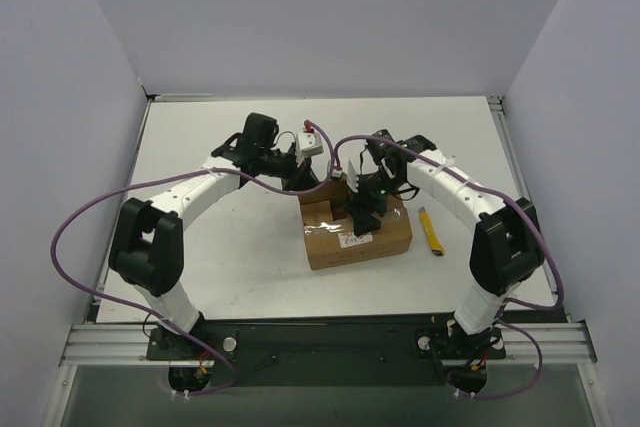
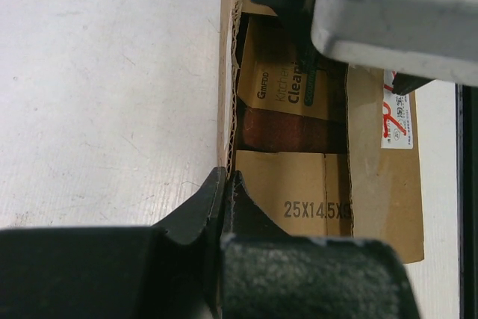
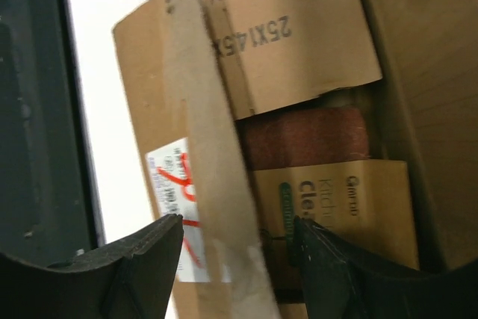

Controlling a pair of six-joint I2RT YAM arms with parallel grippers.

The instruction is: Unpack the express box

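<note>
The express box (image 1: 385, 239), a brown carton with a white label with red marks (image 3: 173, 214), lies at the table's middle with its top flaps apart. My left gripper (image 2: 226, 178) is shut on the edge of the box's far long flap (image 2: 228, 87); in the top view it (image 1: 318, 185) sits at the box's far left corner. My right gripper (image 3: 237, 222) is open, its fingers either side of the raised near flap (image 3: 202, 132); in the top view it (image 1: 360, 215) hangs over the box. Inside lies a flat brown packet with a dark red band (image 2: 291, 110), also in the right wrist view (image 3: 336, 199).
A small yellow utility knife (image 1: 430, 230) lies on the table just right of the box. An inner end flap printed "25X14.5X" (image 2: 306, 184) covers part of the opening. White walls stand at the left, back and right; a metal rail (image 1: 320, 342) runs along the near edge.
</note>
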